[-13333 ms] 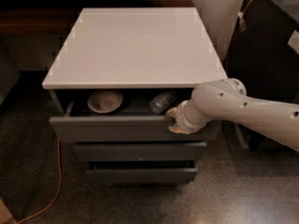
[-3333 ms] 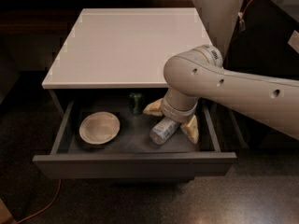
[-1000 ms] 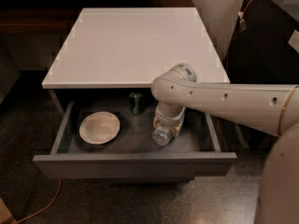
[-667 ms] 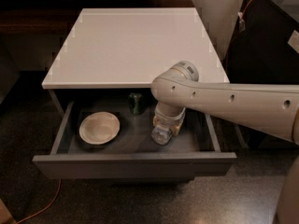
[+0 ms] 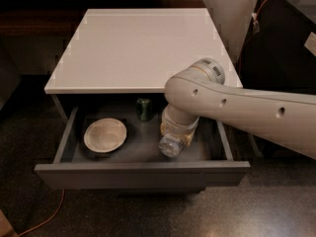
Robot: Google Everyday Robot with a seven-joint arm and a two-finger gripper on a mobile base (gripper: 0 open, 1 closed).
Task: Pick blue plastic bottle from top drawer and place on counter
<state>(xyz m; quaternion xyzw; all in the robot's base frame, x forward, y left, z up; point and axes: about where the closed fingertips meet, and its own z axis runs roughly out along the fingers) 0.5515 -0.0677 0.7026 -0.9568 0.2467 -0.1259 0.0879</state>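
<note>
Since the fingers (image 5: 189, 138) are now clenching the bottle (image 5: 170, 146) rather than straddling it, the gripper (image 5: 178, 137), centre-right in the drawer (image 5: 143, 174), is likely readying its lift to the counter (image 5: 138, 48).

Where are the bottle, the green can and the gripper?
blue plastic bottle (image 5: 171, 146): camera view, its visible clear end.
green can (image 5: 144, 109): camera view, its side.
gripper (image 5: 179, 133): camera view, its tip, down over the bottle.

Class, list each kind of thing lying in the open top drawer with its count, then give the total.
blue plastic bottle: 1
green can: 1
white bowl: 1
Total: 3
The gripper is down inside the top drawer, right over the blue plastic bottle.
</note>
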